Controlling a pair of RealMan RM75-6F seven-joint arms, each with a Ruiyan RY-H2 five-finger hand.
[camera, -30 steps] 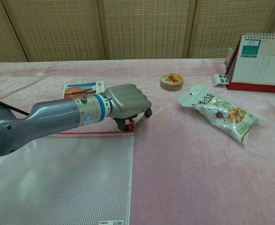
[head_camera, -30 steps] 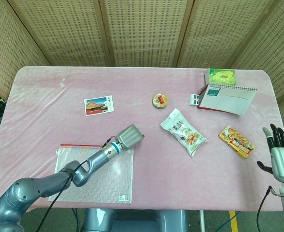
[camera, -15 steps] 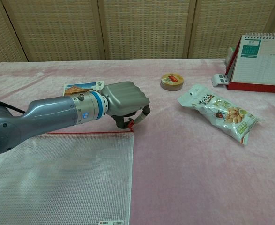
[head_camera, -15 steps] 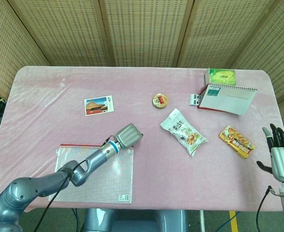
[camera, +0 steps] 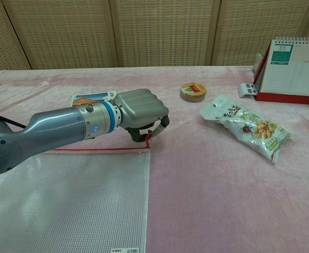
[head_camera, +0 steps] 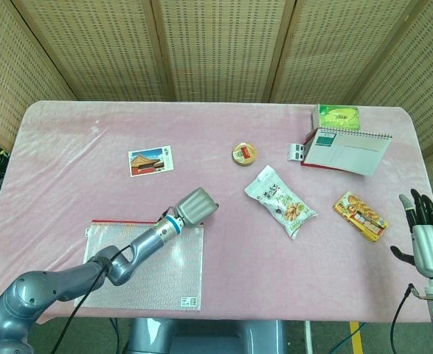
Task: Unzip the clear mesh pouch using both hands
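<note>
The clear mesh pouch (head_camera: 151, 271) lies flat at the table's front left, its red zipper strip (camera: 91, 150) running along the far edge. My left hand (head_camera: 195, 207) sits at the pouch's far right corner, fingers curled in, pinching the red zipper pull (camera: 149, 138). The chest view shows the same left hand (camera: 139, 112) just above that corner of the pouch (camera: 65, 203). My right hand (head_camera: 425, 237) hangs off the table's right front edge, fingers spread, holding nothing and far from the pouch.
A postcard (head_camera: 150, 161) lies behind the left hand. A round tin (head_camera: 244, 153), a nut snack bag (head_camera: 281, 201) and an orange packet (head_camera: 360, 215) lie mid-right. A desk calendar (head_camera: 347, 150), a green box (head_camera: 338, 116) and a small white clip (head_camera: 296, 151) stand far right.
My left hand has lifted slightly and shifted a little back at the pouch's corner, keeping the red pull in its fingers. The right hand has not moved.
</note>
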